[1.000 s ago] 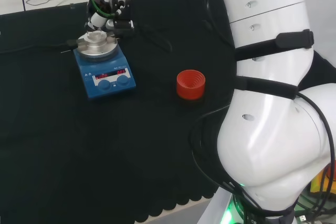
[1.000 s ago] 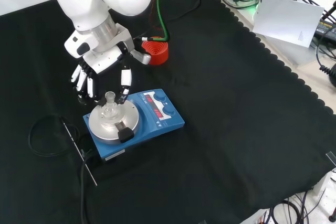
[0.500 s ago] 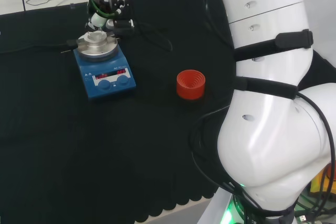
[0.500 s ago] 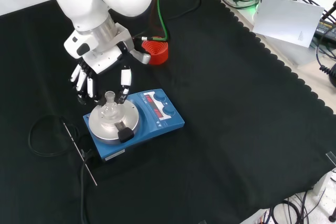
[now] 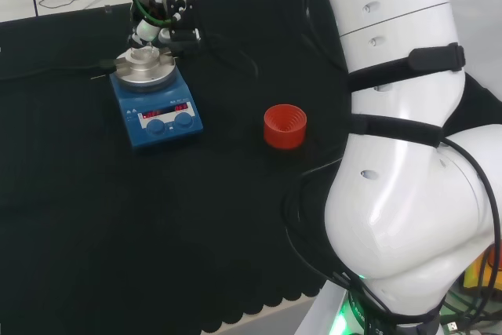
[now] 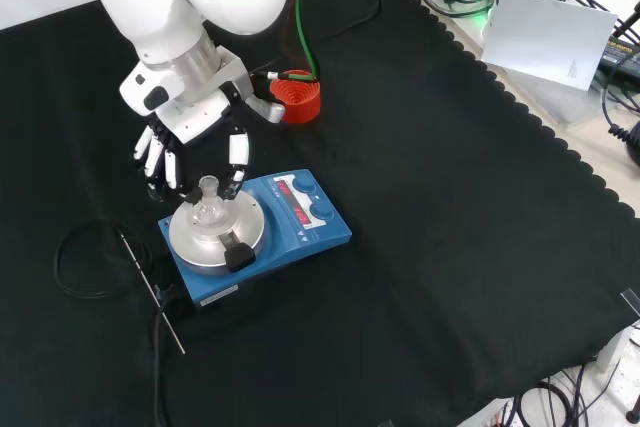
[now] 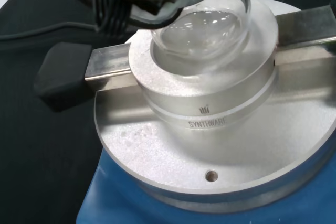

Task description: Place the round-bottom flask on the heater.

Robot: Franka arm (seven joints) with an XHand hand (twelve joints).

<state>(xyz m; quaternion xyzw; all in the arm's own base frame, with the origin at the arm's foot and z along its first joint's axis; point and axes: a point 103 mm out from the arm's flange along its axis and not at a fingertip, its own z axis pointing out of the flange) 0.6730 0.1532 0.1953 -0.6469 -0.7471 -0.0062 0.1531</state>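
- The round-bottom flask (image 6: 209, 209) sits on the heater (image 6: 255, 237), with its round belly down in the hollow of the silver block (image 7: 210, 108) on top.
- In the wrist view the clear glass belly of the flask (image 7: 202, 24) rests in the block's round cup, and I cannot see anything inside the glass.
- The flask's neck stands straight up in the front view.
- The hand (image 6: 185, 142) is just above and behind the flask in the front view, coming down from the top.
- Its fingers (image 6: 236, 152) hang down nearly straight, and the hand is mostly closed, with the flask's neck between its fingers and thumb.
- One fingertip is very close to the flask's neck, but I cannot tell if it touches.
- In the head view the hand (image 5: 161, 25) is at the far side of the heater (image 5: 155, 103), near the top left.
- The heater is a blue box with two round knobs and red numbers on its front.
- A black handle (image 7: 63, 74) sticks out from the side of the silver block.
- A red ribbed ring (image 5: 285, 125) stands alone on the black cloth (image 6: 450, 197), well apart from the heater.
- A thin metal rod (image 6: 150, 287) and a black cable (image 6: 85, 272) lie on the cloth beside the heater in the front view.
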